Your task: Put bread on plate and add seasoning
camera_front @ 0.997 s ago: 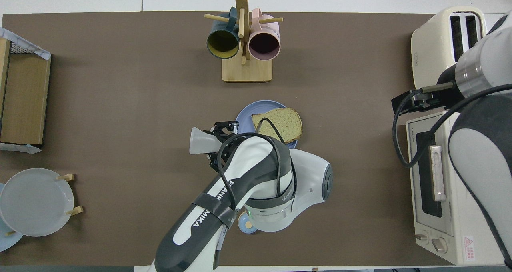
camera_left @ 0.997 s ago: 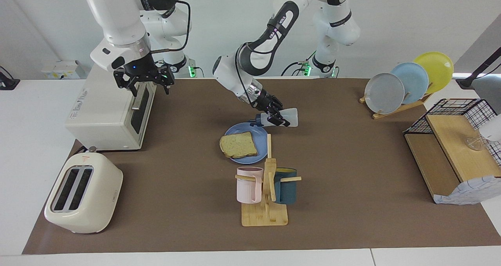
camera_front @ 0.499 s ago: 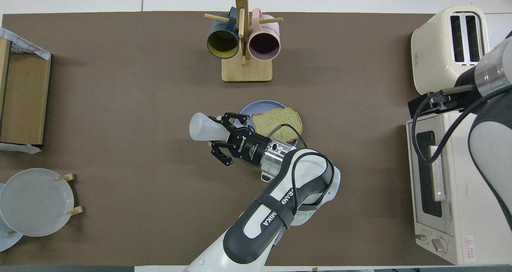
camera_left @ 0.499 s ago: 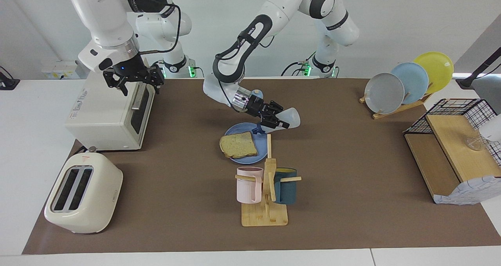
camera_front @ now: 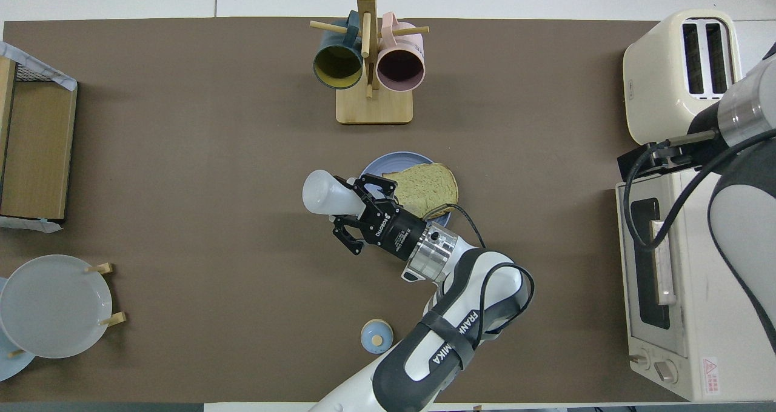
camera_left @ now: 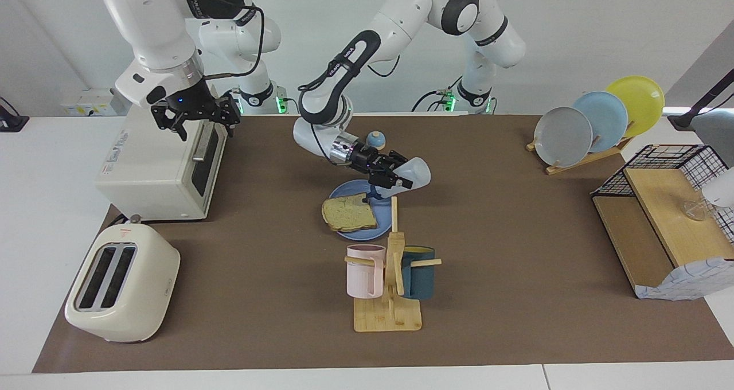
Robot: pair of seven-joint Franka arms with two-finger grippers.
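The tabletop [camera_left: 516, 298] carries every item below, listed from largest to smallest.

My right end effector [camera_left: 196, 113] hangs over the toaster oven [camera_left: 155, 166], jaws spread wide and holding nothing; this arm waits. The pop-up toaster [camera_left: 120, 281] sits close beside it, toward the same end of the tabletop.

The mug stand [camera_left: 389, 289], with a pink and a dark blue mug, lies past the plate from my left end effector.

The plate [camera_left: 347, 190] lies on the tabletop just below my left end effector [camera_left: 389, 175]. The bread [camera_left: 348, 213] rests on the plate, overlapping its rim on the side toward the pop-up toaster, clear of my left end effector.

My left end effector is clamped on the seasoning [camera_left: 410, 174]. The bottle is tilted, base raised and dark cap pointing down over the plate, close to the edge of the bread. In the overhead view the cap is hidden by the fingers.

The bell [camera_front: 376, 336] stands near my left forearm, well apart from both end effectors.
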